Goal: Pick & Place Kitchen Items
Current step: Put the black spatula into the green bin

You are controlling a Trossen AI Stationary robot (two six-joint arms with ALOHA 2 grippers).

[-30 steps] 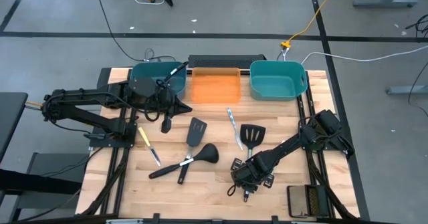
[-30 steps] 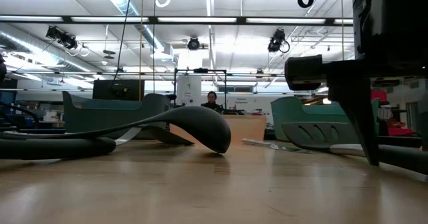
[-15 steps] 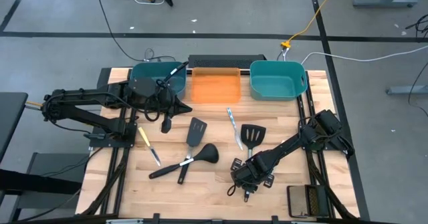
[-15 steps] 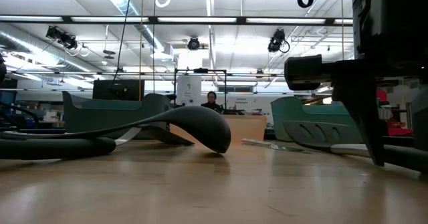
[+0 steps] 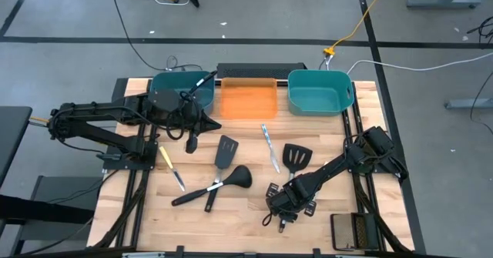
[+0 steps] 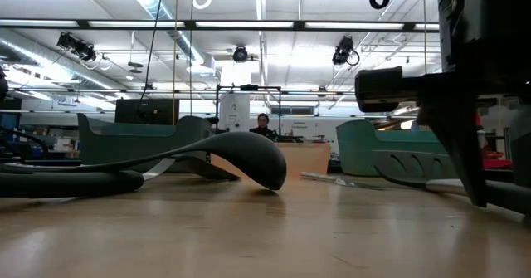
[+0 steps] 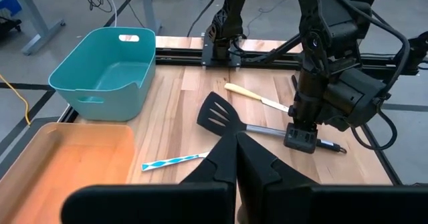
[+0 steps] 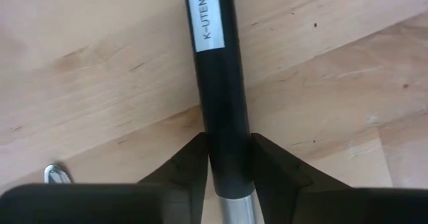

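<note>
A black slotted spatula [image 5: 296,157] lies on the table right of centre, its handle running toward the near edge. My right gripper [image 5: 283,206] points straight down and is shut on that handle [image 8: 224,83]. My left gripper [image 7: 235,158] is shut on nothing and hangs above the table's far left [image 5: 214,125]. A second spatula [image 5: 225,152], a ladle [image 5: 239,177], a yellow-handled knife [image 5: 171,165] and a blue-patterned knife [image 5: 269,146] lie flat on the wood. My right gripper pinches the spatula's black grip [image 8: 226,127] between its two fingers, near where the grip meets the silver shaft [image 8: 231,210]. The fingers [image 8: 190,164] come from above and lie across the handle. The spatula lies on the table, its head [image 7: 217,110] toward the far edge.
Two teal bins [image 5: 181,92] [image 5: 320,91] flank an orange bin [image 5: 248,100] along the far edge; a utensil leans in the left one. Another yellow-handled knife [image 7: 257,97] lies close beside my right gripper. Bare wood shows at the near left.
My right gripper has shut onto the spatula's handle without shifting its place. The spatula has turned a little on the table, its head swinging toward the right edge.
</note>
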